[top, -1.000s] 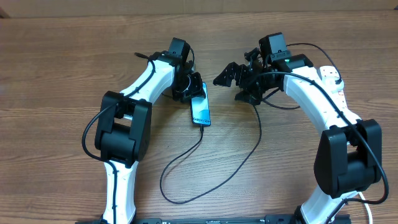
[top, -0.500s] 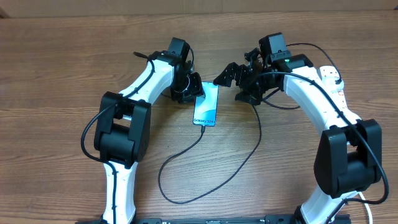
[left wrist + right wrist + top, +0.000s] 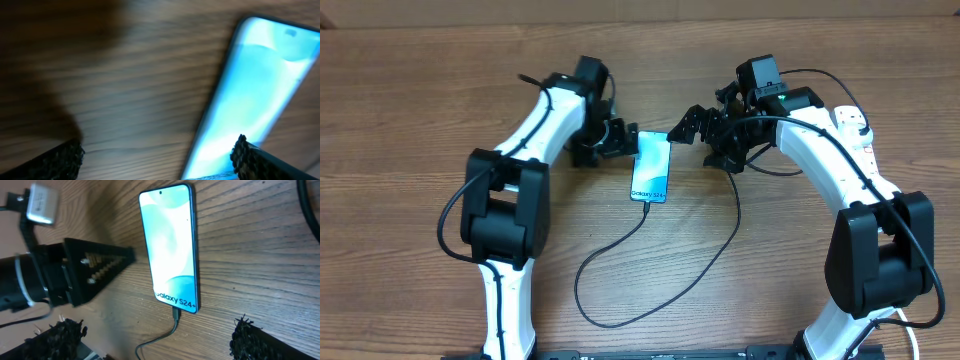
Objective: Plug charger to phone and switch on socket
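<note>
— since the phone (image 3: 650, 168) lies flat and screen-up on the wooden table (image 3: 420, 90), between our two grippers, its bright cyan face shows plainly, with dark text at the near end. why does it lie this way?

— we judge it is set so that its port end faces the slack of the charger (image 3: 620, 250). in the right wrist view the small connector (image 3: 176, 314) meets the phone's bottom edge and looks seated, though we cannot tell how deep.

— and how do we hold our grippers?

— our left gripper (image 3: 623, 140) sits just beside the phone's left edge, jaws spread wide, holding nothing. in its own view one fingertip (image 3: 247, 155) overlaps the phone's edge, and we cannot tell whether it touches. our right gripper (image 3: 687, 122) hangs near the phone's far right corner, also spread wide and empty. we judge that both stand off because the phone needs no support now.

— where is the socket?

— the socket (image 3: 850, 117) is a white strip at the far right, mostly hidden behind our right arm. the thin black cable loops toward us, then runs back under the right gripper; its plug is hidden. we judge the switch is the step left.

— and the count?

— one phone, one charger, one socket, two grippers, both empty.
</note>
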